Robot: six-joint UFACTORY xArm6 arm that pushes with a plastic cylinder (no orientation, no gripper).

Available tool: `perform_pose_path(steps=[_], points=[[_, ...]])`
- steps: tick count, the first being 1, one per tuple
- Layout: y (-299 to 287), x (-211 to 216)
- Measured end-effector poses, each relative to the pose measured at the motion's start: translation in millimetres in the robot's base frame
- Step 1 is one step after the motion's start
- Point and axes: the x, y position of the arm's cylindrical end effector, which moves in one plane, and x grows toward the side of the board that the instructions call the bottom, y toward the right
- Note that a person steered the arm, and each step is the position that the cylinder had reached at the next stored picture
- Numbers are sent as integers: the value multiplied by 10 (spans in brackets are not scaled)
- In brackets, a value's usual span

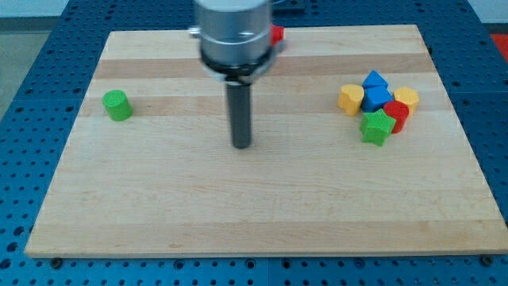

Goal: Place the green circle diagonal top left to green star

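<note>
The green circle (117,105) sits alone near the board's left edge. The green star (377,126) lies at the view's right, at the bottom of a tight cluster of blocks. My tip (241,145) rests on the board near the middle, well to the right of the green circle and far to the left of the green star, touching neither.
The cluster holds a yellow heart (351,98), a blue triangle (375,80), a blue block (378,98), a yellow block (406,98) and a red block (395,112). Another red block (277,35) sits at the top edge, partly hidden behind the arm. The wooden board (159,206) lies on a blue table.
</note>
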Motion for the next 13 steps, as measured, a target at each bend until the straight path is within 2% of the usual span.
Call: perform_pose_path(steps=[1, 3, 5, 7, 8, 11, 13], points=[[-364, 17], [-390, 17], [-1334, 4], [-2158, -418], [-2251, -664], [-1545, -859], [-990, -835]])
